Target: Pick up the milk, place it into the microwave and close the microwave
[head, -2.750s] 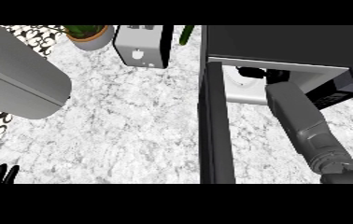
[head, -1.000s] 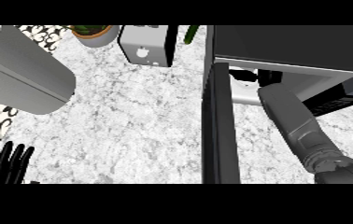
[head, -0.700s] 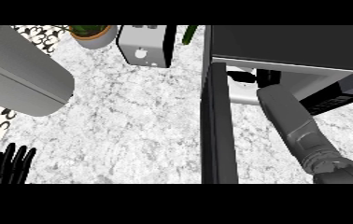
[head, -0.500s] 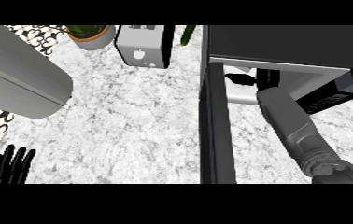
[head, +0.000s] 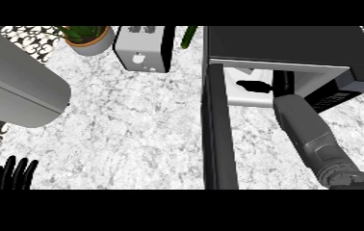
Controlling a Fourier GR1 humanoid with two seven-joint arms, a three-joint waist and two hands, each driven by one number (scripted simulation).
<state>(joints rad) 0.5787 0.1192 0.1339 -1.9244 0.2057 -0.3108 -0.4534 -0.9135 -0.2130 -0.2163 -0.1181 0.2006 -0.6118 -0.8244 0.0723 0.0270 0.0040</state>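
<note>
At the near left edge the left hand (head: 18, 173) showed only as dark fingers standing straight up and relaxed, resting over the marbled surface (head: 128, 124) and holding nothing. On the near right the grey right forearm (head: 316, 138) ran up from the lower edge toward the microwave (head: 280, 47), its far end passing into the open cavity. Just left of that forearm the microwave door (head: 217, 134) stood swung open, seen edge-on as a long dark bar reaching from the oven's front toward the viewer. Inside the cavity the right hand (head: 281, 83) showed only as a dark shape at the end of the forearm; whether its fingers were open or closed could not be told. Its dark thumb stuck out to the left, against the pale cavity floor (head: 245, 99). The milk could not be made out with any certainty; it lay nowhere on the open surface, and a pale patch at the back of the cavity was too unclear to name. A large grey rounded body (head: 28, 93) covered the left side of the view. Farther back, near the surface's far edge, a toaster (head: 144, 54) stood just left of the microwave, with a potted plant (head: 89, 36) to its left.
</note>
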